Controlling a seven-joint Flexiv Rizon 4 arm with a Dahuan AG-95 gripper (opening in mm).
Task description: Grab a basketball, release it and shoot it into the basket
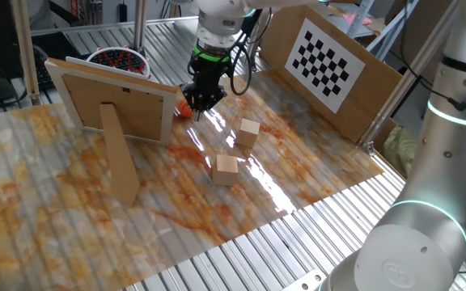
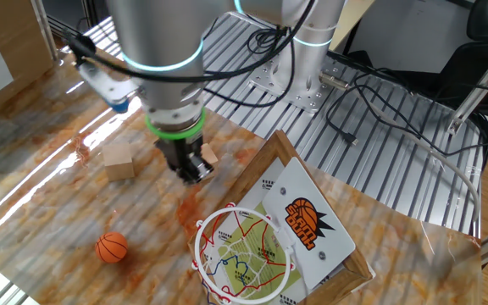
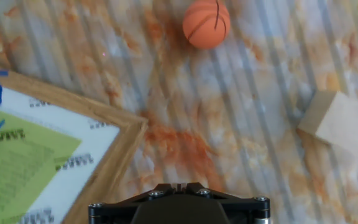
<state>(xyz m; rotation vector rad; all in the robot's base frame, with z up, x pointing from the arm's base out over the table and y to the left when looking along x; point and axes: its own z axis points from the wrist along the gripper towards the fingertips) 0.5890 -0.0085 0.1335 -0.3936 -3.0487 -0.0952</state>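
Observation:
The basketball (image 3: 207, 23) is a small orange ball lying on the marbled table top. It shows at the top of the hand view, in the other fixed view (image 2: 112, 247), and partly hidden by my gripper in one fixed view (image 1: 182, 110). My gripper (image 1: 203, 97) hangs above the table near the board's corner, away from the ball, with nothing in it. Its jaws stand together in the other fixed view (image 2: 191, 172) and the hand view (image 3: 179, 185). The basket (image 2: 200, 241) is a white-rimmed hoop with red netting on the board; it also shows in one fixed view (image 1: 118, 57).
A framed wooden board (image 1: 112, 101) stands on a prop (image 1: 118, 158); its corner (image 3: 126, 134) lies just left of my gripper. Two tan wooden cubes (image 1: 249, 132) (image 1: 226, 170) sit on the table; one (image 3: 340, 121) is to my right. A checkerboard panel (image 1: 324, 61) leans at the back.

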